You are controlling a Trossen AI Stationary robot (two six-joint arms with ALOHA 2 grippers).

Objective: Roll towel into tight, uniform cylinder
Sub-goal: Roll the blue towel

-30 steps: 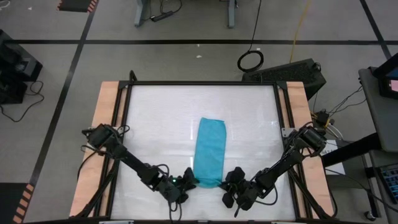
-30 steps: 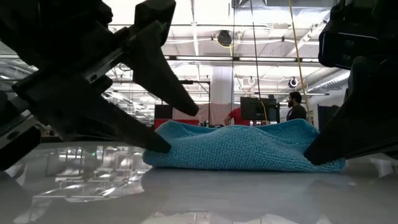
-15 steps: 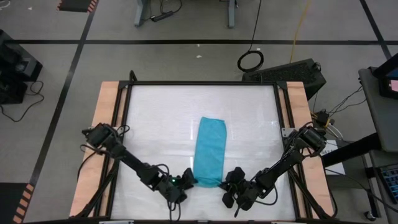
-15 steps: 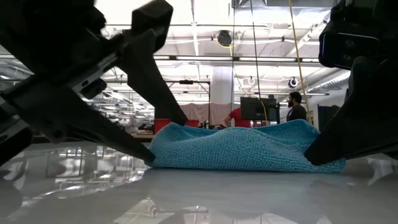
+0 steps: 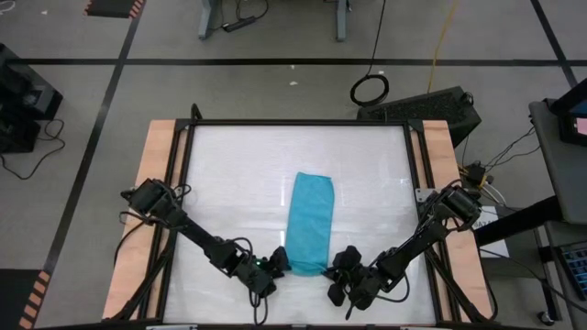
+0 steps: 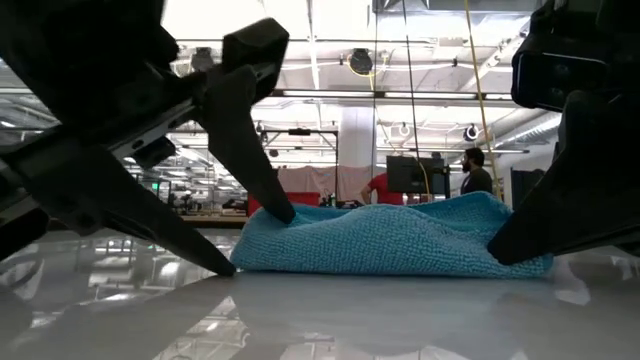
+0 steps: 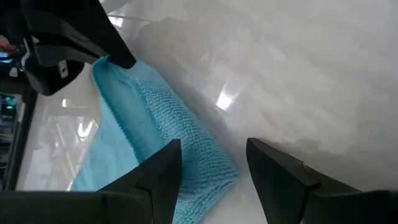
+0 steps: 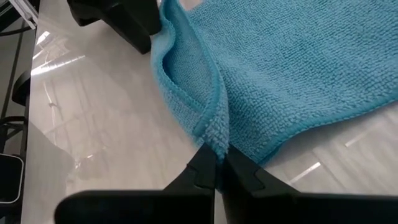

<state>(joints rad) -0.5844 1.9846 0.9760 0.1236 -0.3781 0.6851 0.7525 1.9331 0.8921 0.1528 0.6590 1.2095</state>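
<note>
Towel (image 5: 309,223): plain turquoise-blue terry cloth, folded into a long narrow strip lying flat on the white table (image 5: 229,183), slightly right of the middle, its long axis running from the near edge toward the far side. Looped pile visible in both wrist views; hemmed edge with a stitched border. Not rolled: from the low view it is a low, slightly humped pad (image 6: 385,238), a little higher at its right end.

Left tool (image 5: 272,266): at the near left corner of the towel, fingers spread apart. In its wrist view the corner of the towel (image 7: 155,140) sits just ahead of the gap between the two fingers (image 7: 158,180); one finger overlaps the cloth's edge, nothing clamped.

Right tool (image 5: 336,268): at the near right corner, fingers pinched together on the towel's hem. Its wrist view shows the doubled edge of the cloth (image 8: 208,127) gathered into a small upright fold that runs down into the closed fingertips (image 8: 205,168)
</note>
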